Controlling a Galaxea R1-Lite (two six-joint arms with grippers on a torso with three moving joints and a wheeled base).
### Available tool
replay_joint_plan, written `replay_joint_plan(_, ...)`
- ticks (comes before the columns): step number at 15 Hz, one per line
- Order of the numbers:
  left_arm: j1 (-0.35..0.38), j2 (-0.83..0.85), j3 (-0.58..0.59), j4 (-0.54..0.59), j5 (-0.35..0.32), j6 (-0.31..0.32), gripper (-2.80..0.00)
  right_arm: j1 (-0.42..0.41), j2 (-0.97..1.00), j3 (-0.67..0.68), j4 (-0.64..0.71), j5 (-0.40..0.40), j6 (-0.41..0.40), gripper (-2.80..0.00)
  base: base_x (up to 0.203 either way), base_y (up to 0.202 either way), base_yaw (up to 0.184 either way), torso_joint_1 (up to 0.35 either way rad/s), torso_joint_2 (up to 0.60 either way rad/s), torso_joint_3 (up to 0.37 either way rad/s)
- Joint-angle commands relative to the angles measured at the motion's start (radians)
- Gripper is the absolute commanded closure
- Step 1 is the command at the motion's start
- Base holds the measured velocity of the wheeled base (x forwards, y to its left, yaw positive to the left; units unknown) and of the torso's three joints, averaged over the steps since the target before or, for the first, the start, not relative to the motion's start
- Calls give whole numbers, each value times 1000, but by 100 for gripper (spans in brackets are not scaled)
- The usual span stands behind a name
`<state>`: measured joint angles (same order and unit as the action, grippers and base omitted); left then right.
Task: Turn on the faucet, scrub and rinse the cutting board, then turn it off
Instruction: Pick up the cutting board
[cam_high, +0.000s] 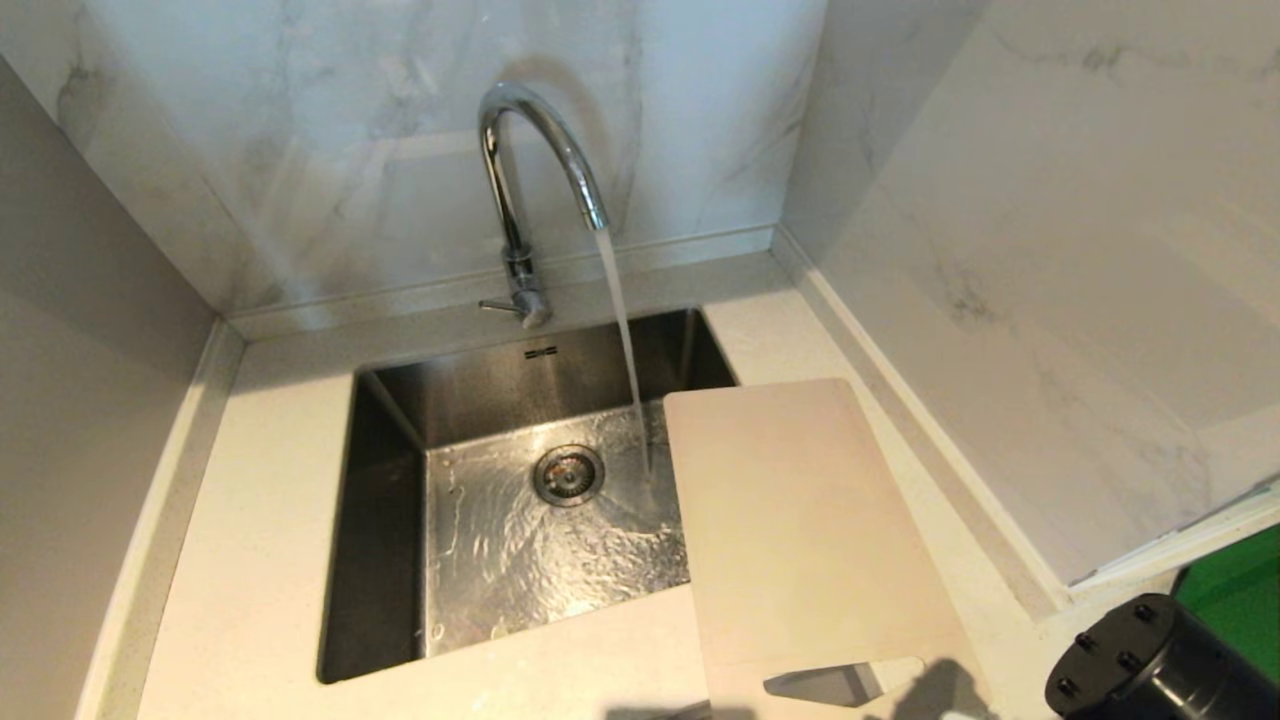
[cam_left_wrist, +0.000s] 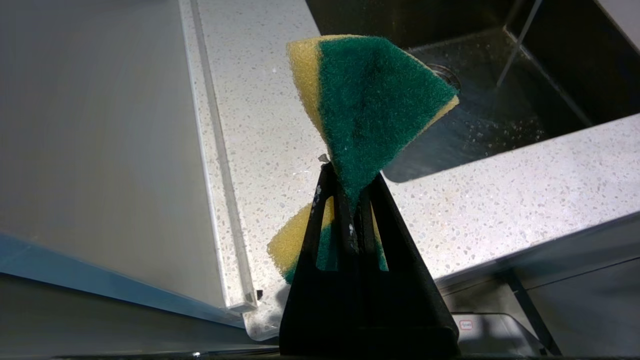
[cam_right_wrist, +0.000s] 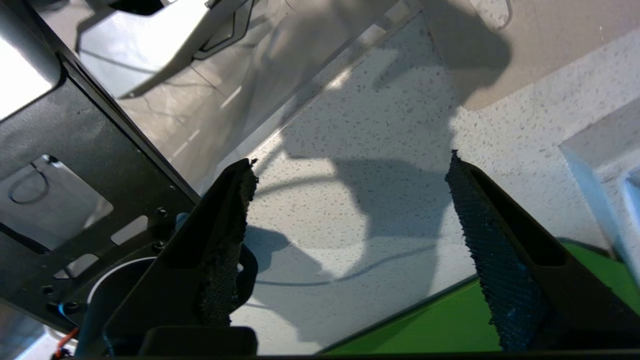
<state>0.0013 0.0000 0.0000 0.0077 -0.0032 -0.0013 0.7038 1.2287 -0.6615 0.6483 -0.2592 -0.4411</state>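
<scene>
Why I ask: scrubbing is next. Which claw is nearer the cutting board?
Right. The right claw hangs open over the counter just beside the cutting board, at its handle end; the left claw, clamping a sponge, is across the sink.

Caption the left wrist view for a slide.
Left gripper pinching a green-and-yellow sponge above the counter beside the sink.

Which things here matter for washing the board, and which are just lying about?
Job: faucet, running; cutting board on the sink's right rim; sponge in left gripper; right gripper, empty.
Just there: green sheet; marble wall.
</scene>
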Motion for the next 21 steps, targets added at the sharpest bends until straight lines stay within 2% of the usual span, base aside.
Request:
replay_joint_plan(1,0,-2,3,0,0,0,0,52,51,1,3,-21,-5,-280,0,0,0,0,0,0)
replay_joint_plan(5,0,-2,3,0,0,0,0,107,124,-1,-44,-67,-22,-280,0,0,0,0,0,0)
replay_joint_plan(8,0,-3,3,0,0,0,0,110,149,33,-175,-113,-97,-280,0,0,0,0,0,0)
replay_joint_plan(10,0,-2,3,0,0,0,0,109,161,41,-239,-115,-100,-280,0,0,0,0,0,0)
replay_joint_plan(13,0,-2,3,0,0,0,0,111,174,97,-425,-112,-130,-280,0,0,0,0,0,0)
replay_joint_plan(15,0,-2,3,0,0,0,0,111,178,129,-504,-82,-162,-280,0,0,0,0,0,0)
replay_joint_plan(18,0,-3,3,0,0,0,0,112,178,137,-506,24,-225,-280,0,0,0,0,0,0)
replay_joint_plan(21,0,-2,3,0,0,0,0,109,185,153,-504,23,-340,-280,0,0,0,0,0,0)
